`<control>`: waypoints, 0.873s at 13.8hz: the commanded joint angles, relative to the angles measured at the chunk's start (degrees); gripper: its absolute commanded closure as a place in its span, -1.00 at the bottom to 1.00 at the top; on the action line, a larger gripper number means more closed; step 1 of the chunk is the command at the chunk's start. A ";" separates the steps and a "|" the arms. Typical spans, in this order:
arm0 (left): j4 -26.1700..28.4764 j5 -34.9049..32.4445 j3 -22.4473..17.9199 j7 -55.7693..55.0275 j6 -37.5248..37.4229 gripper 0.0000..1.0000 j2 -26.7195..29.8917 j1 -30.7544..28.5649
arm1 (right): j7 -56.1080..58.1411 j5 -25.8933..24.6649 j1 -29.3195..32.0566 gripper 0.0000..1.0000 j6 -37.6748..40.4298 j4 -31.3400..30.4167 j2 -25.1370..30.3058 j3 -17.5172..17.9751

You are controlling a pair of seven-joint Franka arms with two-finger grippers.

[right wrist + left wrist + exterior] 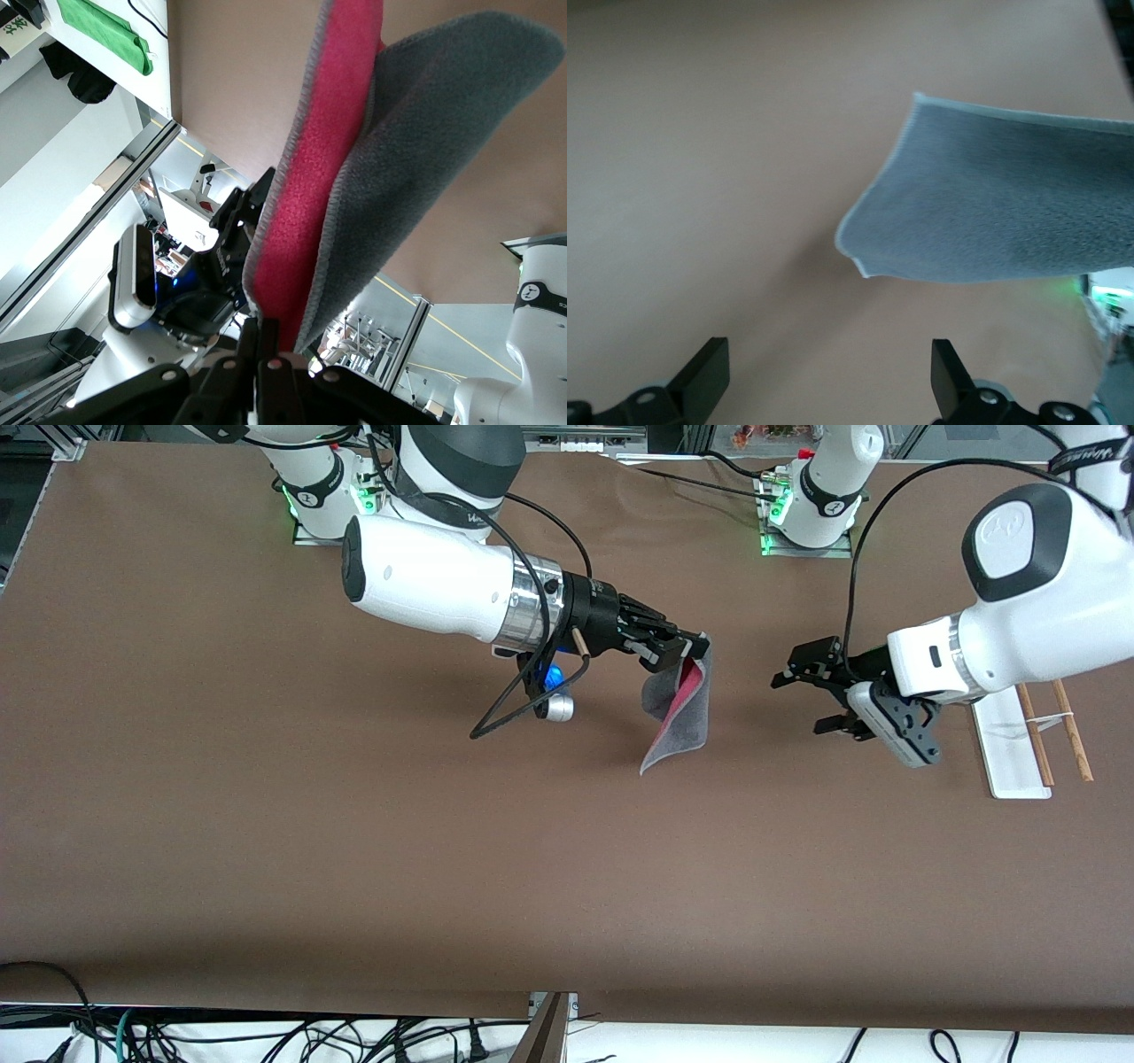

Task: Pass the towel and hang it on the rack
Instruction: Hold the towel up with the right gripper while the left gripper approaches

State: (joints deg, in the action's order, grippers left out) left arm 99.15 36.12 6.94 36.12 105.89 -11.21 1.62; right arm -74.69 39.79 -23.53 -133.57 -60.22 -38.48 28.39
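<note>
Grey-and-red towel dangling mid-table, ready for the handoff

So the right gripper [689,648] is clenched on the towel [678,713] by its top edge, long axis hanging straight down over the table. The left gripper [802,700] has its fingers spread wide, empty, aimed at the cloth from the left arm's end, well apart. The rack [1010,753] sits under the left arm.

You're looking at a robotics lab, two white arms bolted by their bases [802,538] to a brown-covered tabletop [266,824], aluminium framing [62,447] at its edge, loose cables [177,1036] below.
</note>
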 commanded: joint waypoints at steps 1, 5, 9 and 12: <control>-0.72 7.19 0.18 10.78 0.19 -1.00 -4.33 -0.47 | -0.81 0.73 -0.29 1.00 -0.73 1.07 -0.45 0.53; -0.72 12.84 0.18 16.18 0.19 -1.00 -7.24 -0.65 | -0.64 0.64 -0.29 1.00 -0.73 1.07 -0.45 0.35; 0.07 14.84 0.27 27.73 -0.16 -1.00 -11.53 -0.65 | -0.64 0.64 -0.29 1.00 -0.64 1.07 -0.45 0.35; 0.25 19.07 0.18 38.30 -1.47 -1.00 -14.62 -1.88 | -0.64 0.64 -0.29 1.00 -0.64 1.07 -0.45 0.35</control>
State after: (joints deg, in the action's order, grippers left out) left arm 99.64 52.20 6.88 67.30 106.03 -23.92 1.19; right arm -74.74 39.79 -23.56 -133.77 -60.22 -38.51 28.40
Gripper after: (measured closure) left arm 0.000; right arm 0.982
